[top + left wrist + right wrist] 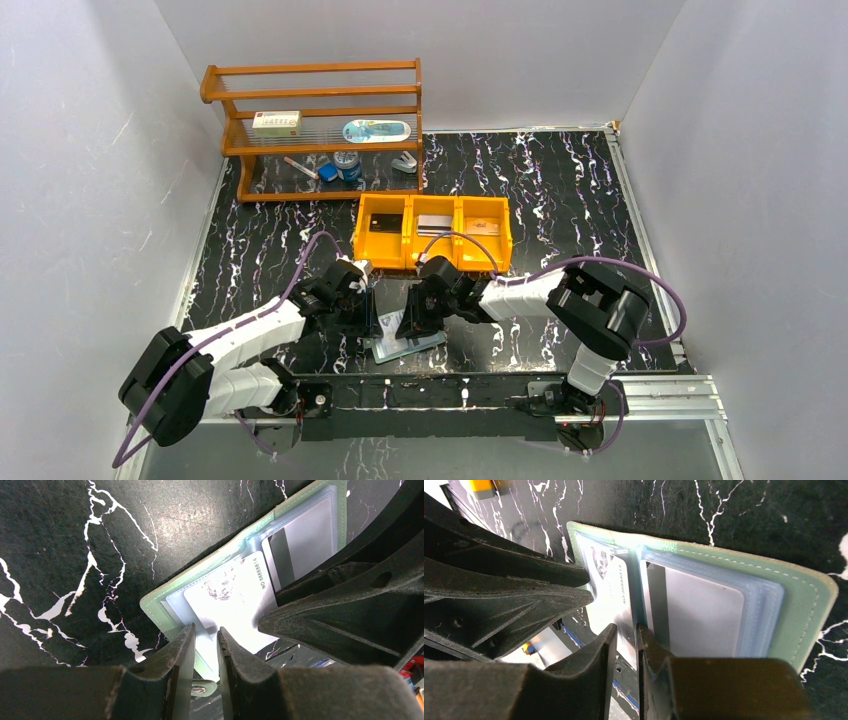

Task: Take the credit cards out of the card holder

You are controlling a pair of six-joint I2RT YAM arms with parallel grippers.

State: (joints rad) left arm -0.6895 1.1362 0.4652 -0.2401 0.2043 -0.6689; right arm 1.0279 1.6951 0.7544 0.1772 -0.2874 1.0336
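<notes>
The muted-green card holder (405, 343) lies open near the table's front edge, between both grippers. Its left pocket holds a white card (235, 605) with a printed number. A grey card (704, 615) sits in the right pocket. My left gripper (206, 639) straddles the near edge of the card holder (200, 575), jaws a narrow gap apart, with the snap tab (207, 649) between them. My right gripper (626, 634) stands over the middle fold, its narrow gap around the edge of the white card (611, 592). Neither gripper visibly pinches anything. In the tray lie a black card (385, 222), a silver-grey card (433, 224) and a tan card (481, 228).
The orange three-compartment tray (432, 245) stands just behind the grippers. A wooden rack (315, 130) at the back left carries a white box (277, 122) and small items. Grey walls close in on the left, back and right. A metal rail (480, 385) runs along the front.
</notes>
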